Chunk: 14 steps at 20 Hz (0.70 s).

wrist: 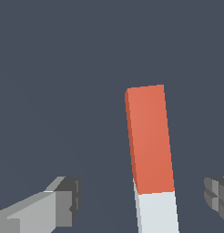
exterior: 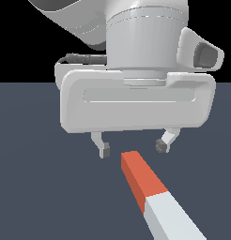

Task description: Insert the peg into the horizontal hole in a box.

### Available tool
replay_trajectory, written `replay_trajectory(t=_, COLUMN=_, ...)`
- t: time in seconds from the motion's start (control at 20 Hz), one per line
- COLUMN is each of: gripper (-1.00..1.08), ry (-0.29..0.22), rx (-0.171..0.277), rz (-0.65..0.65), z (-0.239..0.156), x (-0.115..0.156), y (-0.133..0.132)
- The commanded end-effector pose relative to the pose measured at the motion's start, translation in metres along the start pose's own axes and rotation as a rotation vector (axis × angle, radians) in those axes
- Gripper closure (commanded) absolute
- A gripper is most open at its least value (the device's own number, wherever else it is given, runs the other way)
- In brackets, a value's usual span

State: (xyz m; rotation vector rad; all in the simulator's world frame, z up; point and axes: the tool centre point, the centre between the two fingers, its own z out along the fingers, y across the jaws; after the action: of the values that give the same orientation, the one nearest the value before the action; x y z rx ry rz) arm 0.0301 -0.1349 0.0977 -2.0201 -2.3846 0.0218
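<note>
Your pincer [exterior: 132,149] hangs spread wide and empty above the peg [exterior: 150,192], which lies flat on the counter [exterior: 37,187]. Centre the fingers [exterior: 104,151] across the bar, square to its length, before you lower. No box shows.

A flat, matte slate-blue floor [exterior: 37,187] is seen across the lower part of the exterior view, from 3 o'clock round to 9 o'clock. Above it, toward 12 o'clock, a plain black backdrop [exterior: 19,42] is met at a straight horizon. Even lighting is suggested; no distinct shadows can be made out.
</note>
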Motion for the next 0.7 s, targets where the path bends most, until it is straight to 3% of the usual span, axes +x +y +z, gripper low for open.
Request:
replay_trajectory(t=0.0, gripper=-0.92, ry=-0.001, rx=-0.005, rz=-0.025, z=0.007, x=-0.021, y=0.006)
replay_trajectory(t=0.3, gripper=-0.92, ry=-0.003, rx=-0.014, rz=-0.069, z=0.019, x=-0.058, y=0.019)
replay_trajectory(t=0.65, gripper=-0.92, ry=-0.004, rx=-0.02, rz=-0.095, z=0.026, x=-0.079, y=0.028)
